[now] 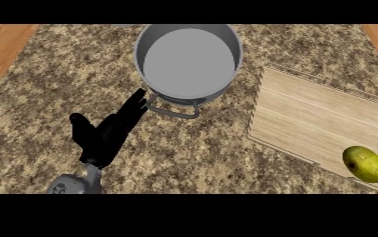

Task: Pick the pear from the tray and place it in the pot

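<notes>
At the bottom left of the frame a grey forearm (74, 185) comes in. On it sits the left hand (103, 136), which is black. Its fingers are straight and spread apart, and its thumb sticks out to the left. It holds nothing. The fingers point up and to the right, and their tips are just beside the pot's handle (174, 112). I cannot tell if they touch it.

At the bottom right, right at the edge of the frame, lies the pear (362, 163). It is green and yellow, and part of it is cut off by the edge. It rests on the near corner of the tray (310, 116), a flat wooden board that lies slanted on the right side.

Farther up, in the top middle, stands the pot (189, 63). It is grey and round, and its handle points down toward the hand. The pear is well apart from the pot.

All of it sits on a brown speckled counter (66, 71).
</notes>
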Controlling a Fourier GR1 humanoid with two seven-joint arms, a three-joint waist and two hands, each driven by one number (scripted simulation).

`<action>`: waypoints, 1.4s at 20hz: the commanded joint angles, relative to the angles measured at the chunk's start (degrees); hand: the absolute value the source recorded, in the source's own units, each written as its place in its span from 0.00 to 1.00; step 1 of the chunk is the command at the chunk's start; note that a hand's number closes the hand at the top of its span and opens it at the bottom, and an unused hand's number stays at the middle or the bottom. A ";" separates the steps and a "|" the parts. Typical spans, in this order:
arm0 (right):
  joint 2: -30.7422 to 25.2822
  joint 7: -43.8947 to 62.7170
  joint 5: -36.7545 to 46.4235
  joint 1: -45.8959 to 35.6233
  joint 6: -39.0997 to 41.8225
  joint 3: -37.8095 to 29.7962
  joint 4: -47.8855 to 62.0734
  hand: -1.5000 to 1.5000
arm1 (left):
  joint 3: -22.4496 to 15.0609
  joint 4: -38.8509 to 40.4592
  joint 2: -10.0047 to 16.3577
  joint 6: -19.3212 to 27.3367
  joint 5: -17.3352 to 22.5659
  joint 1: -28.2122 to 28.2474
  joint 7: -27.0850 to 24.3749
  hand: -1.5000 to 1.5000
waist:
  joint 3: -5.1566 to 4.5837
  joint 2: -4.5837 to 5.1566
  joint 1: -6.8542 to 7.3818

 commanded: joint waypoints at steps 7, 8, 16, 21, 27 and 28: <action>-9.84 18.55 -18.49 -11.03 10.47 1.46 6.89 0.00 | -1.19 -1.69 -0.53 -0.66 0.08 -0.36 1.62 0.50 | 0.08 0.68 2.21; -10.03 18.56 -19.28 -11.43 9.81 2.69 8.05 0.00 | -1.37 -2.45 -0.84 -0.55 0.19 -1.47 2.39 0.50 | 0.11 0.81 2.58; -6.63 18.59 -23.54 -17.81 2.50 11.38 12.01 0.00 | -1.38 -2.01 -0.26 -1.99 0.38 -1.15 2.53 0.50 | 0.21 1.11 4.10; -3.83 18.59 -25.23 -21.37 0.24 17.14 13.01 0.00 | -1.19 -1.66 -1.95 -0.71 0.67 -2.79 3.88 0.50 | 0.20 0.90 2.89; -2.84 18.59 -25.39 -23.09 0.26 26.05 13.87 0.00 | -1.20 -2.58 -1.09 -0.94 -0.08 0.14 2.66 0.50 | 0.15 0.46 2.65; -4.58 18.59 -26.81 -23.88 2.09 26.67 14.42 0.00 | -0.39 -2.09 -0.79 -0.52 -0.24 -1.16 3.29 0.50 | 0.13 0.44 2.03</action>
